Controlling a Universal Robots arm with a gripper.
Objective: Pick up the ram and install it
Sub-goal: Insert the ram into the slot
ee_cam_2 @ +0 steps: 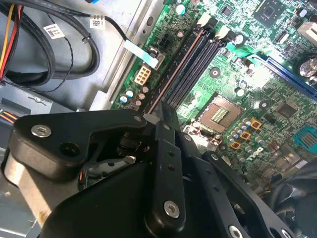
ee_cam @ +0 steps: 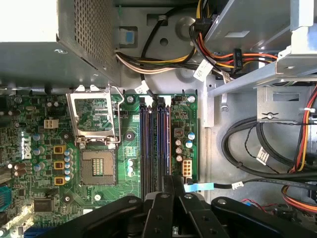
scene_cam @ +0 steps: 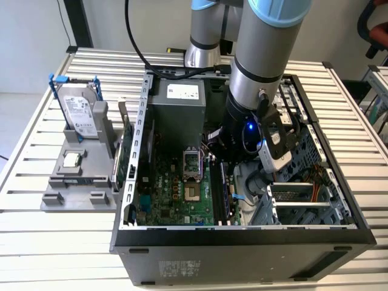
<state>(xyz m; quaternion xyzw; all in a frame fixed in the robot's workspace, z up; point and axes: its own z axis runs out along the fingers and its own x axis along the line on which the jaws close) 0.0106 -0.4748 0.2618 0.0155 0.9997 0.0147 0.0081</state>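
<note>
My gripper [scene_cam: 220,159] is down inside the open computer case [scene_cam: 139,182], over the motherboard's [ee_cam: 99,198] memory slots [ee_cam: 151,144]. In both wrist views its black fingers [ee_cam: 163,191] stand close together above the slot nearest the row of small capacitors [ee_cam: 179,148]. The ram [ee_cam_2: 173,69] shows edge-on as a thin strip. It runs from between the fingers along that slot to the white latch [ee_cam_2: 204,21]. My gripper [ee_cam_2: 161,111] is shut on it. Whether the ram is fully seated in the slot is hidden.
The open processor socket [ee_cam: 96,166] lies beside the slots. Cable bundles [ee_cam: 257,153] and a metal drive cage [scene_cam: 303,200] crowd the other side. On a grey stand [scene_cam: 79,182] at the exterior view's left are a blue-framed hard drive [scene_cam: 77,109] and a green expansion card [scene_cam: 125,154].
</note>
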